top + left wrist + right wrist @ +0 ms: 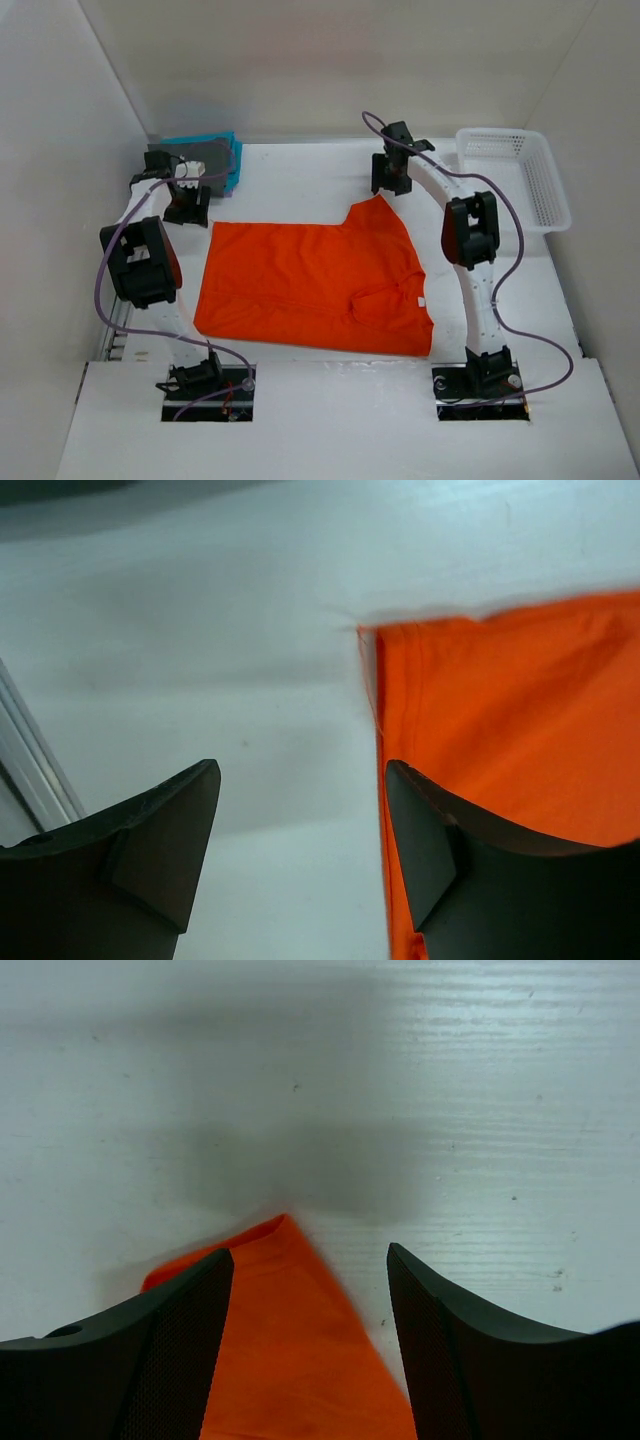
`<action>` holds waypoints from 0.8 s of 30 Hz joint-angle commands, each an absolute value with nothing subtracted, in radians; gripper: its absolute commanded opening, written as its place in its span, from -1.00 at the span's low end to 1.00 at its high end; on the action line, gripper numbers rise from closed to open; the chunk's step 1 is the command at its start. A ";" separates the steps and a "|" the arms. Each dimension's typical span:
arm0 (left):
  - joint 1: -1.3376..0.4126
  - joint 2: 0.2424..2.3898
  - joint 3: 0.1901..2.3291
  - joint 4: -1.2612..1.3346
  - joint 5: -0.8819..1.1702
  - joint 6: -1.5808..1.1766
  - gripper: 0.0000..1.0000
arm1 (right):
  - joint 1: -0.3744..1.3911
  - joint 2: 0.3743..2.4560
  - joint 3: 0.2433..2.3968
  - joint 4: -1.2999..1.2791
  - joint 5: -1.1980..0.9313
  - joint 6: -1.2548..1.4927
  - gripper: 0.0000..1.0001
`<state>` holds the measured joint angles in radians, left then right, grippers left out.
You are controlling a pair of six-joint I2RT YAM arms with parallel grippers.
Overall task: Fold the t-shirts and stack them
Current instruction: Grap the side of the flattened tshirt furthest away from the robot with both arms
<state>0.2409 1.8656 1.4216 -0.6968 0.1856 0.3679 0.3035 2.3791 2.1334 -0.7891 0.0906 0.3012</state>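
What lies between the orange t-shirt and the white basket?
Only the right arm, which crosses above that stretch; the table under it is bare. The top view shows this, from the orange t-shirt to the white basket.

You saw the orange t-shirt [300,285] was soft matt cloth; the worktop [300,180] under it, smooth and matt; the basket [545,190] beyond it, white plastic mesh.

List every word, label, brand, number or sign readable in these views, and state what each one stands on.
No text can be read in any view.
A small white patch on the orange t-shirt may be a tag, but it is too small to show any print.
The white basket shows no lettering.
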 commanded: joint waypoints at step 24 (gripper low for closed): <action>0.170 1.986 1.528 -0.569 0.215 0.192 0.32 | 0.338 2.382 2.177 -0.855 -0.006 0.328 -1.00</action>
